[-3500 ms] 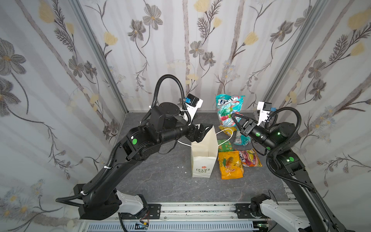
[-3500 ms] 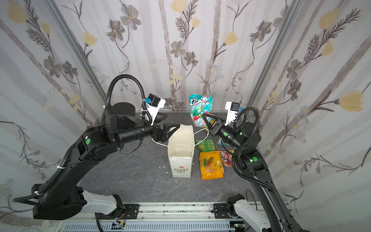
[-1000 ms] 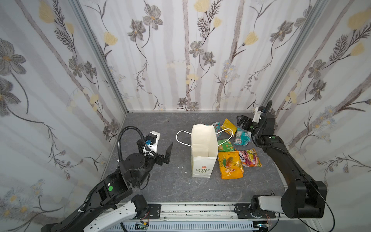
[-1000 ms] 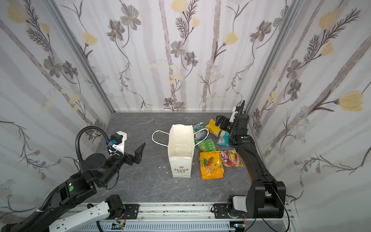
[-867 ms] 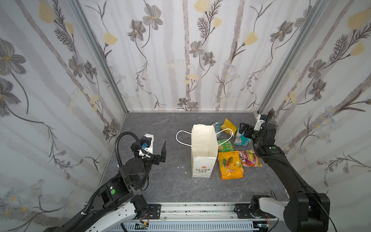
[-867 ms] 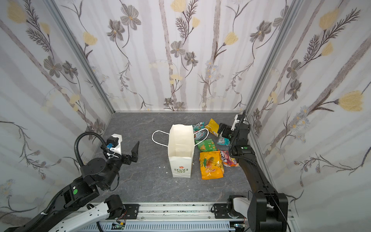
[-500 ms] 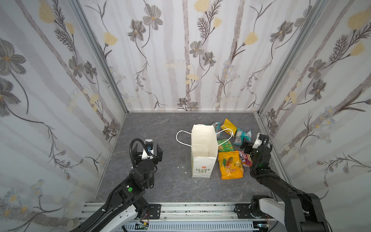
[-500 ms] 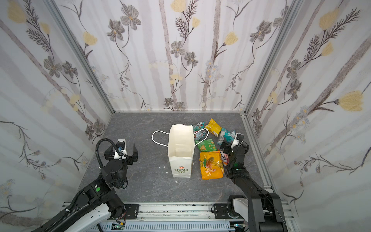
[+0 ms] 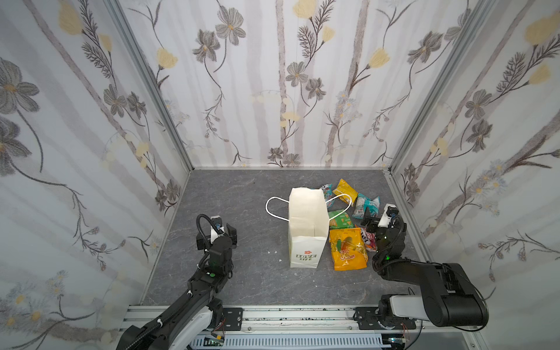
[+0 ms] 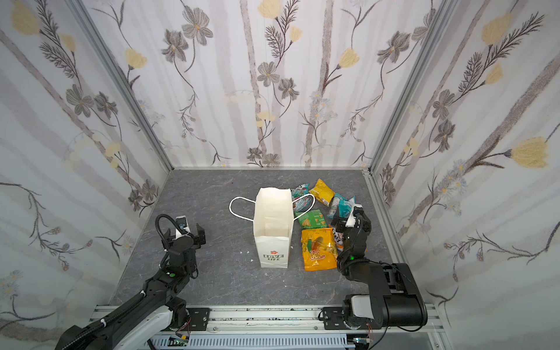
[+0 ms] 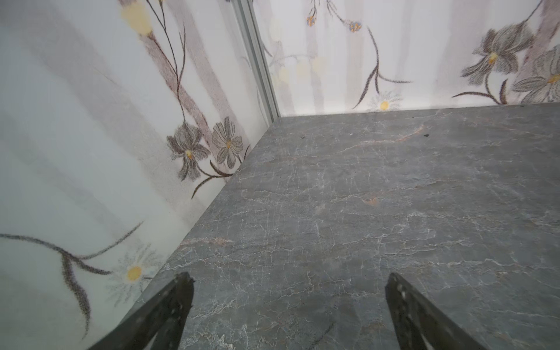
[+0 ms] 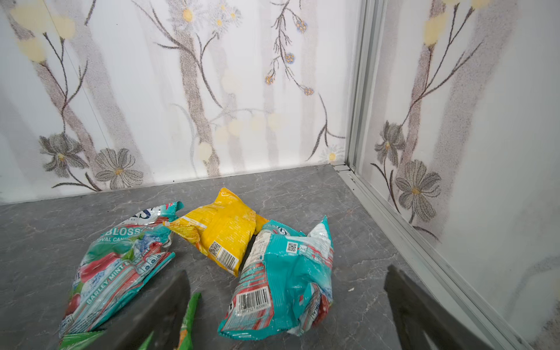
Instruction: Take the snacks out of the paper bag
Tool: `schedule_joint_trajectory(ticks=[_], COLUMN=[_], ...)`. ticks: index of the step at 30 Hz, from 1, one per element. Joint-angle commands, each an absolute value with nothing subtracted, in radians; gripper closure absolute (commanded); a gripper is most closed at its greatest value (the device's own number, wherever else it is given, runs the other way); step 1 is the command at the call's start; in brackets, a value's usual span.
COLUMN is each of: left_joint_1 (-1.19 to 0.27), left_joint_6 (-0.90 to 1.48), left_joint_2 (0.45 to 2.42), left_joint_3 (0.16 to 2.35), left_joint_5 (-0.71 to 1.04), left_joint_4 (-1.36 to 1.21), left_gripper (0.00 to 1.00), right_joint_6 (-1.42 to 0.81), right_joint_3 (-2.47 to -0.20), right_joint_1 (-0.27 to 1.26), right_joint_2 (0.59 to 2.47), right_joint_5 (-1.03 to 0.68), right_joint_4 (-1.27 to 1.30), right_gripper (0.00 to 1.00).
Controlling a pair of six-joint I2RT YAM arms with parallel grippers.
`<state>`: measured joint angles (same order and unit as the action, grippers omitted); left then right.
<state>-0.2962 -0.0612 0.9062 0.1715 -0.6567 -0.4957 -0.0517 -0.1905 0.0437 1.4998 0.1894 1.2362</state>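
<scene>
While both arms sit folded low at the near edge, one paper bag (image 9: 307, 224) stands upright mid-worktop (image 9: 236, 194), mouth open, with two cord handles flopped out, one left and one right.

Six snacks lie outside it, all on its right:
- one big orange pouch (image 9: 347, 250) just beside the bag's near right side
- one green packet (image 9: 340, 218) farther back, against the bag
- one red-and-white packet (image 9: 367, 238), partly hidden by the right arm
- one teal packet (image 9: 365, 206)
- one yellow packet (image 9: 345, 191), farthest back
- one teal-and-red candy packet (image 9: 327, 192) at the bag's far right corner

Left fingers (image 11: 169, 306) are spread wide over bare worktop, grasping nothing. Right fingers (image 12: 163, 300) are spread wide too, nothing gripped, just near of the teal packet.

Versus a few seconds ago, both arms were raised at the bag, left fingers at its rim, and the candy packet hung in the air at the right fingers. Now that packet lies on the worktop and both arms are pulled back and down. The bag and the orange pouch are unmoved.
</scene>
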Motion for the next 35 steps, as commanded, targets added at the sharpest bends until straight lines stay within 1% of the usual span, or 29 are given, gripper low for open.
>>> schedule_joint_trajectory(ticks=[1,4,7,8,11,14,16,30,35], left_joint_1=[-0.208,-0.147,-0.097,-0.088,-0.037,0.0,0.001,-0.003,-0.003], left_joint_6=[0.009,0.003,0.004,-0.007,0.022,0.045,0.049,0.044,0.044], left_joint_2=[1.047,1.211,1.334,1.36,1.455,1.579,1.555,1.569,1.569], left_joint_3=[0.178,0.216,0.284,0.315,0.342,0.339,0.361,0.371,0.371], left_joint_5=[-0.446,-0.338,-0.231,-0.223,-0.172,-0.116,-0.111,-0.126,-0.127], left_joint_4=[-0.734,-0.843,-0.878,-0.855,-0.906,-1.028,-0.943,-0.947,-0.947], left_gripper=[0.0,0.0,0.0,0.0,0.0,0.0,0.0,0.0,0.0], right_joint_6=[-0.029,-0.031,-0.03,-0.03,-0.03,-0.03,-0.029,-0.027,-0.019], right_joint_3=[-0.192,-0.192,-0.192,-0.193,-0.192,-0.192,-0.193,-0.204,-0.181], right_joint_1=[0.042,0.043,0.043,0.041,0.041,0.042,0.042,0.045,0.05], right_joint_2=[1.507,1.506,1.505,1.505,1.505,1.505,1.505,1.512,1.502], right_joint_5=[0.176,0.176,0.177,0.176,0.176,0.176,0.176,0.175,0.169], right_joint_4=[1.327,1.323,1.324,1.324,1.324,1.324,1.324,1.309,1.339], right_gripper=[0.0,0.0,0.0,0.0,0.0,0.0,0.0,0.0,0.0])
